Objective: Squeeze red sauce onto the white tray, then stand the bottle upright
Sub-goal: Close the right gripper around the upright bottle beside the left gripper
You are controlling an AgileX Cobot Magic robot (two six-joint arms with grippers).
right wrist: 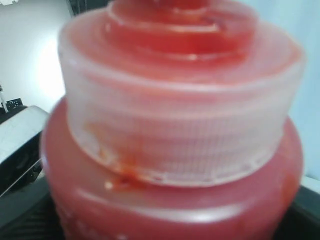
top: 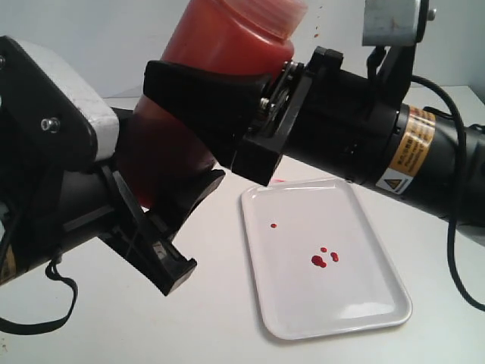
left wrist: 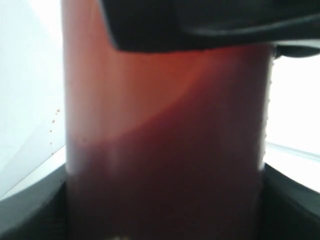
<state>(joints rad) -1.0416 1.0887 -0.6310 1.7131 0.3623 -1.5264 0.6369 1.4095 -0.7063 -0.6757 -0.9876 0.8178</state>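
Translucent cylindrical plastic squeeze bottle, well filled with thick dark-red sauce, hangs above the worktop beside the tray, cap uppermost, leaning slightly. Right claw clenches its upper body and left claw clamps its base, probably to steady it for standing upright. Flat glossy white rectangular tray lies on the worktop, holding a few small red drops.

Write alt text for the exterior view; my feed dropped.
A tilted red-filled bottle is held in the air by the left end effector low and the right end effector near its top. A white tray on the table carries a few drops of red sauce.
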